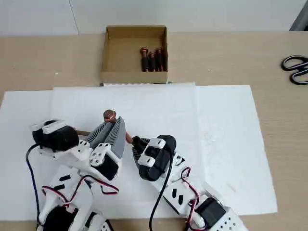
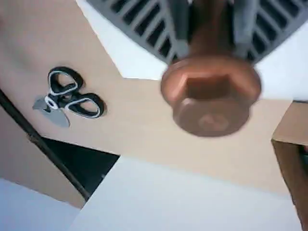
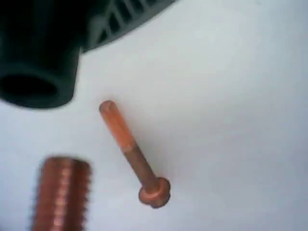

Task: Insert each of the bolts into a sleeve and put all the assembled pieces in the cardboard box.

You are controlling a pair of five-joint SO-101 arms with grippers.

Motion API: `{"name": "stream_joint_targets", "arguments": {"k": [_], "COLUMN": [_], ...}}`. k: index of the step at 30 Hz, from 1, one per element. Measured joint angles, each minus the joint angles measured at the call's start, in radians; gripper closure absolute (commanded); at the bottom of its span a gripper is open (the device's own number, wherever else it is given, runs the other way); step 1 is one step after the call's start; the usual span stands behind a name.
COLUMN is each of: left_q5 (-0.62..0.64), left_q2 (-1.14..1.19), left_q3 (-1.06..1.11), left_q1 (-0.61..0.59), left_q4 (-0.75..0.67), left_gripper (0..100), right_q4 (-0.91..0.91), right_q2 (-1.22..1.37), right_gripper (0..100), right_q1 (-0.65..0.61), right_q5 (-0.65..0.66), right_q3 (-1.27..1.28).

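The bolt (image 2: 210, 96) shows a blurred head in the left wrist view, its shank hidden between the fingers (image 2: 139, 19) of the left tool (image 1: 113, 122) and cut off at the edge. The cardboard box (image 2: 291, 144) is cropped there too. In the right wrist view the sleeve (image 3: 33, 72) is blurred and cropped, as is a threaded end (image 3: 62, 195); which bolt it belongs to cannot be told. From above, the scissors (image 1: 295, 69) are cropped, and the assembled pieces (image 1: 152, 58) are too small to tell apart.

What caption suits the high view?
Left tool holds a bolt over white paper; three assembled pieces lie in the cardboard box.
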Motion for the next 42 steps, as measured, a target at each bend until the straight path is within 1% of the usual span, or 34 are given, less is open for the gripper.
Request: {"name": "stream_joint_targets", "arguments": {"k": [5, 15, 26, 33, 42], "left_q5": [0.003, 0.003, -0.037, -0.037, -0.037], "left_q2": [0.000, 0.000, 0.000, 0.000, 0.002], "left_q3": [-0.002, -0.002, 0.032, 0.041, 0.072], "left_q1": [0.000, 0.000, -0.002, 0.003, 0.008], "left_q4": [0.000, 0.000, 0.003, 0.003, 0.063], "left_gripper": [99, 99, 99, 99, 99], "right_q4": [-0.041, -0.057, -0.057, -0.057, -0.057], "right_q2": [0.000, 0.000, 0.000, 0.000, 0.003], "right_gripper": [99.6, 99.6, 99.6, 99.6, 99.6], "right_q1": [-0.003, -0.074, -0.074, -0.029, -0.028], "right_q5": [0.000, 0.000, 0.000, 0.000, 0.000], "right_q3": [0.000, 0.000, 0.000, 0.000, 0.000]}}
